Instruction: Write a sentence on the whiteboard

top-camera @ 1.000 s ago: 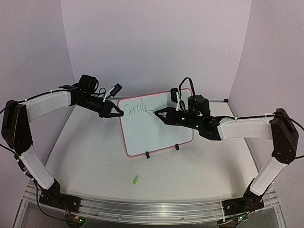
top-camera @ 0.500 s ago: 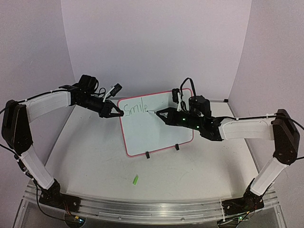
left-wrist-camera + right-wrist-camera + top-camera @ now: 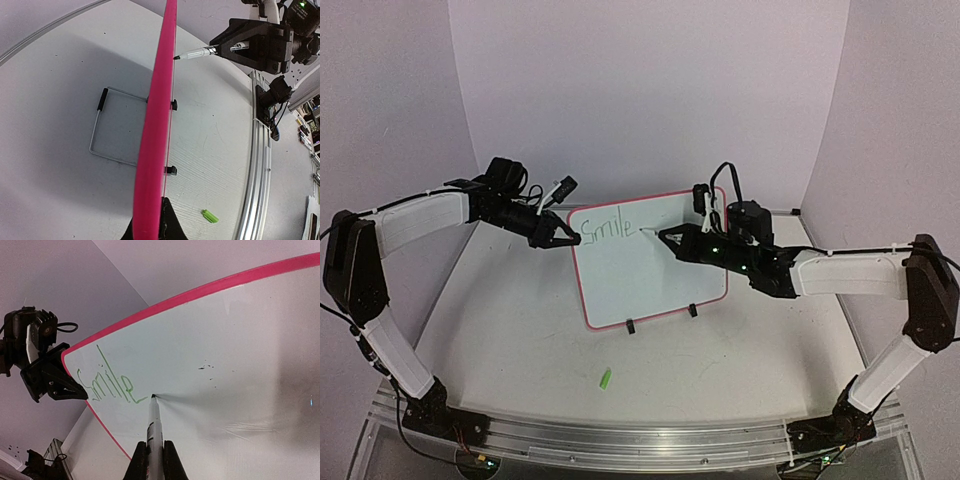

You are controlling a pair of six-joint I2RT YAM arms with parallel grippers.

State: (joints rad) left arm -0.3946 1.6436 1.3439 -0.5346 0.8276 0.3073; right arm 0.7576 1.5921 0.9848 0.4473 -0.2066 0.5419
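1. The right hand (image 3: pixel 154 461) is clamped shut on a marker (image 3: pixel 154 427), which sticks out straight ahead of the fingers with its dark tip forward.
2. The marker tip sits at the white face of the whiteboard (image 3: pixel 655 280), just right of the last letter. It seems to touch the surface, though the wrist view is too steep to be sure.
3. Of the sentence (image 3: pixel 106 384), only the green word "Smile" is there, in thin handwriting at the board's upper left; a short green stroke runs from the "e" toward the tip.
4. The left hand (image 3: pixel 560 240) is closed on the board's left edge, its fingers pinching the red-pink rim from both sides near the top corner.
5. The whiteboard stands upright near the back middle of the desk (image 3: pixel 510 330), leaning back slightly, between the two hands.
6. Two black clip feet (image 3: pixel 630 325) hold its lower rim at the front, and a bent wire stand (image 3: pixel 94 136) lies on the desk behind it.
7. A small green cap (image 3: pixel 606 379) lies on the desk in front of the board, well apart from both hands.
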